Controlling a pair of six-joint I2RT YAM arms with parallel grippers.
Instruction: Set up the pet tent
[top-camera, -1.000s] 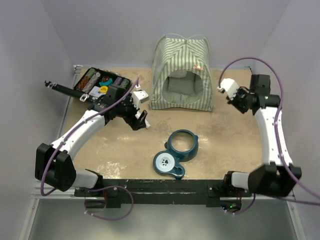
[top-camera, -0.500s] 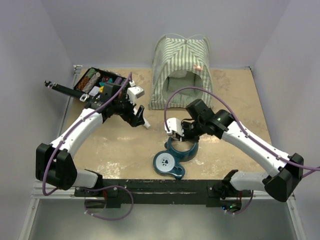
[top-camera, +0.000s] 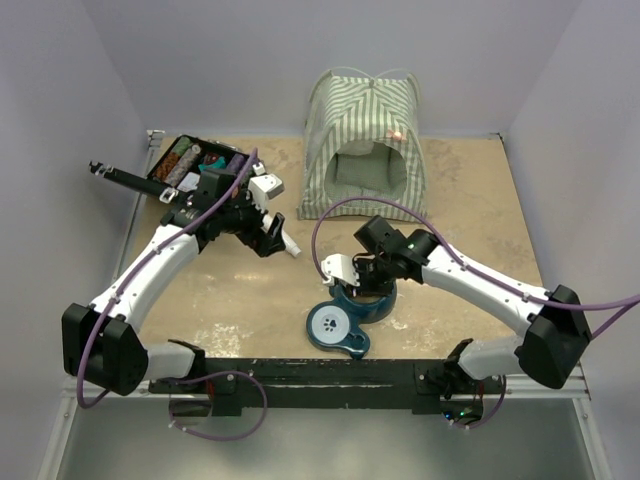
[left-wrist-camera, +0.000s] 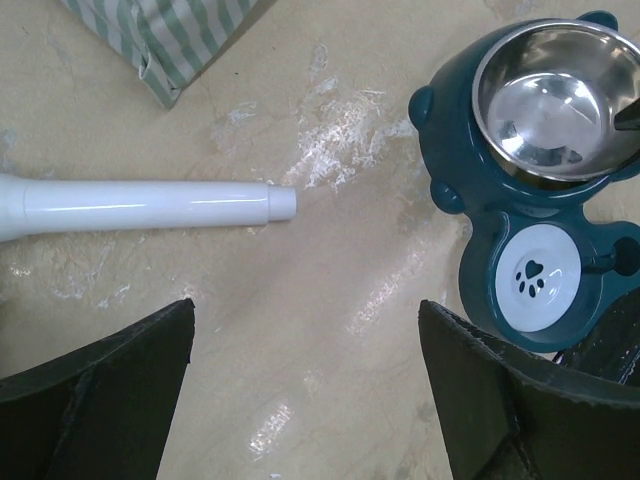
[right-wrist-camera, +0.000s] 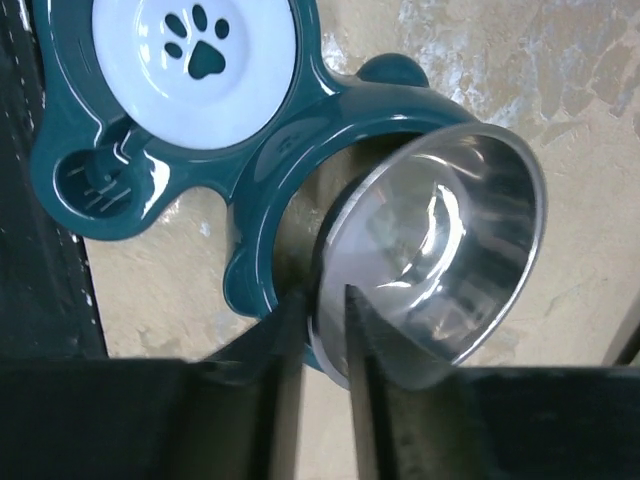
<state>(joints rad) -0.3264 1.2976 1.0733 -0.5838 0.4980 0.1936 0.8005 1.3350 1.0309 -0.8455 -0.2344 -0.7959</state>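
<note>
The pet tent (top-camera: 365, 150), green-and-white striped with an arched doorway, stands upright at the back centre; one corner (left-wrist-camera: 170, 40) shows in the left wrist view. My left gripper (top-camera: 275, 240) (left-wrist-camera: 305, 310) hangs wide open over bare table, left of the tent, holding nothing. My right gripper (top-camera: 355, 275) (right-wrist-camera: 322, 295) is down at the teal bowl stand (top-camera: 350, 315) (right-wrist-camera: 280, 170). Its jaws stand a little apart, one finger on each side of the rim of a steel bowl (right-wrist-camera: 440, 240) (left-wrist-camera: 550, 100). The bowl leans tilted in the stand's ring.
A white paw-print dish (top-camera: 328, 323) (left-wrist-camera: 540, 275) fills the stand's other ring. A white tube (left-wrist-camera: 150, 205) lies on the table beyond my left jaws. A black tray (top-camera: 195, 165) with several small items sits at the back left. Walls close in on three sides.
My right arm swung from the back right to the bowl stand, the steel bowl now sits in the ring, and its jaws have parted a little. The left arm shifted slightly.
</note>
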